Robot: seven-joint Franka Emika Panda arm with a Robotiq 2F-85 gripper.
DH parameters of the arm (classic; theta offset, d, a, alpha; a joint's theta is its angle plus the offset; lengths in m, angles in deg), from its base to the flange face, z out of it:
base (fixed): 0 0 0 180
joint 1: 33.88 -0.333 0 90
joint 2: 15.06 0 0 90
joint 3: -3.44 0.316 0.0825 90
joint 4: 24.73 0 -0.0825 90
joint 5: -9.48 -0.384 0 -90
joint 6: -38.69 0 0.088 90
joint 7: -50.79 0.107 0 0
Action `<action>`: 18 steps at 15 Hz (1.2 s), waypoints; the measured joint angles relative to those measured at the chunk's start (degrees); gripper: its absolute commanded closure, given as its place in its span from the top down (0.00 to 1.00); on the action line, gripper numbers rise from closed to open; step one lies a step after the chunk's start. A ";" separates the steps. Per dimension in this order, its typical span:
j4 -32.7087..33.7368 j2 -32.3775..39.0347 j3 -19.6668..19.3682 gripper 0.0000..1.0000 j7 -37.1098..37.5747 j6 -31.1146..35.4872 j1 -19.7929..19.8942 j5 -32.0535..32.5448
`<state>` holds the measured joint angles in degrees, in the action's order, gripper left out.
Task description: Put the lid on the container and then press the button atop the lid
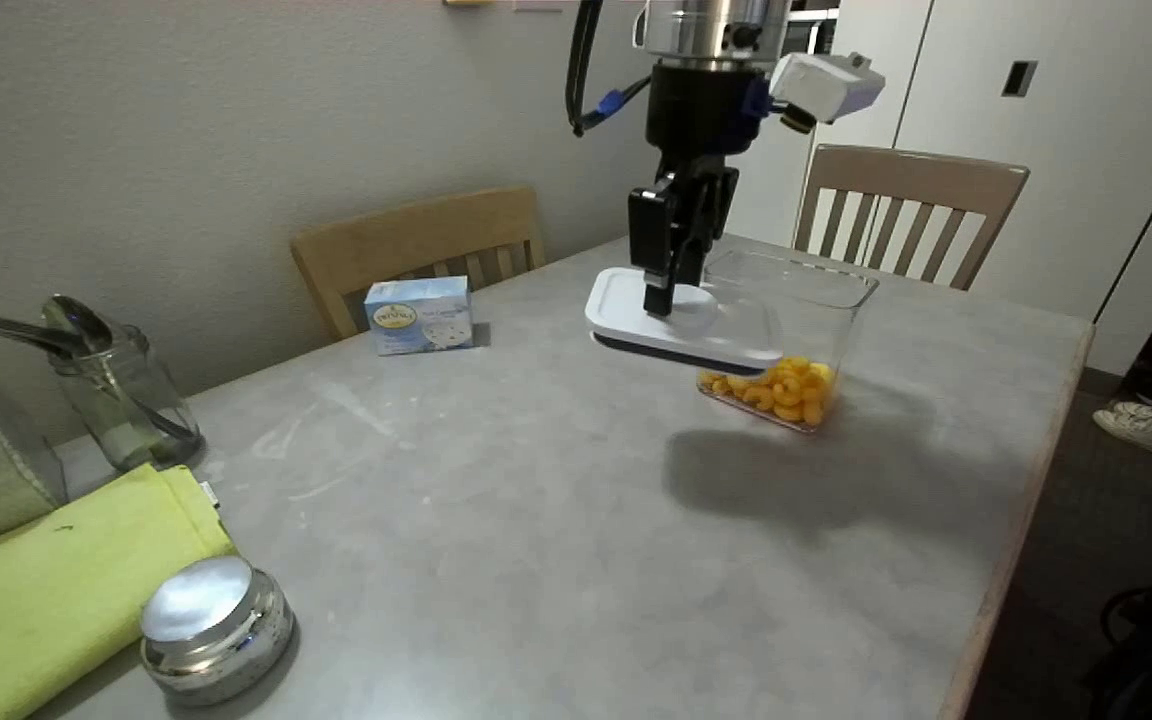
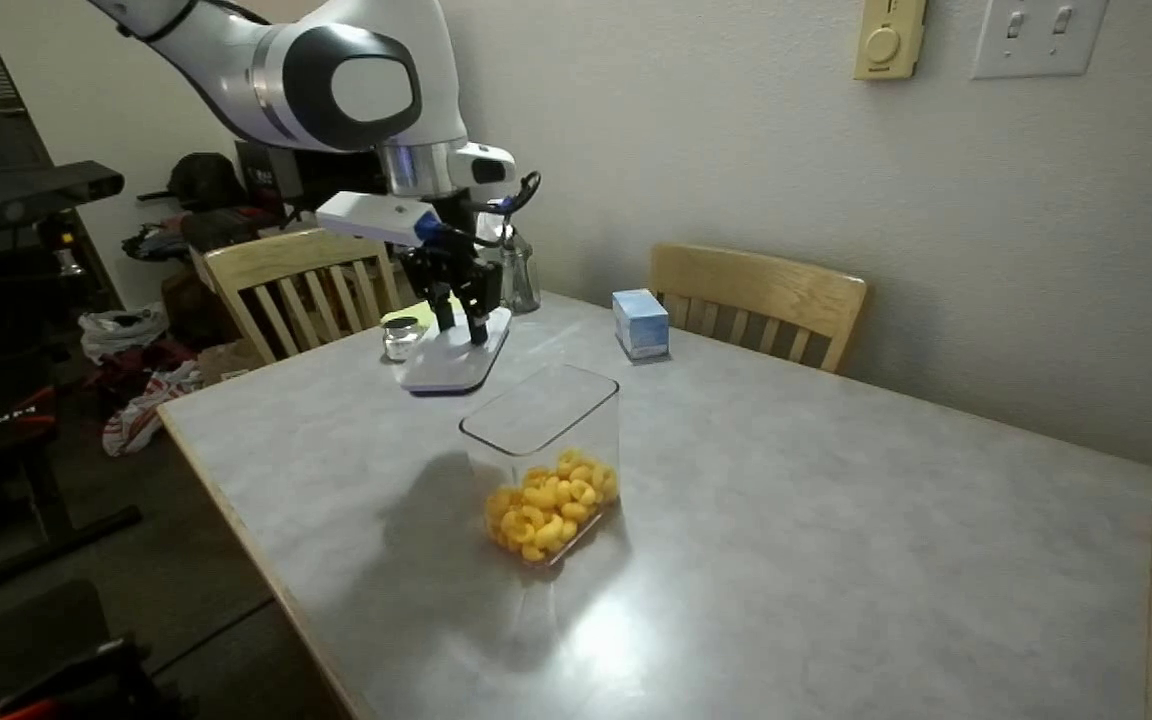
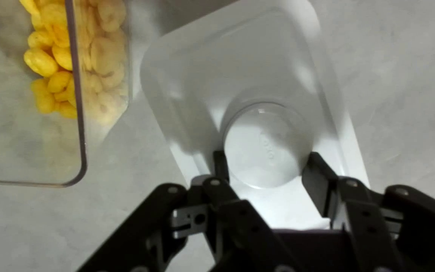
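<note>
In an exterior view, at nine o'clock on the bench (image 1: 476,560), cutlery (image 1: 76,322) is being held by a glass jar (image 1: 116,410); at eight, a shiny metal pot (image 1: 214,630) is being supported. At ten, a pale blue box (image 1: 421,318) is being backed by a chair (image 1: 426,230). At one, above the bench, the white lid (image 1: 711,330) is being held up, its button (image 3: 263,139) being clamped by the tool (image 3: 266,166). At two, apart from the lid, yellow pieces (image 1: 781,388) are being held in the clear, open-topped container (image 1: 828,312).

I see slat-backed wooden chairs (image 2: 758,290) at a gray table (image 2: 836,520), a textured wall (image 2: 736,160) with a double light switch (image 2: 1039,38), and dark floor (image 2: 191,545).
</note>
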<state>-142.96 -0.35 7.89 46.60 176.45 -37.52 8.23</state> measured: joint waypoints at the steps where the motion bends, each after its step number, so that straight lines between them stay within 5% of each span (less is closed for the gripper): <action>1: 0.34 -0.47 -0.21 0.27 1.52 -0.70 0.00 0.46; 18: 6.21 -2.52 -5.77 0.27 18.18 -9.73 0.78 -0.24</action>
<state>-136.74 -2.87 2.11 64.78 166.73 -36.73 7.99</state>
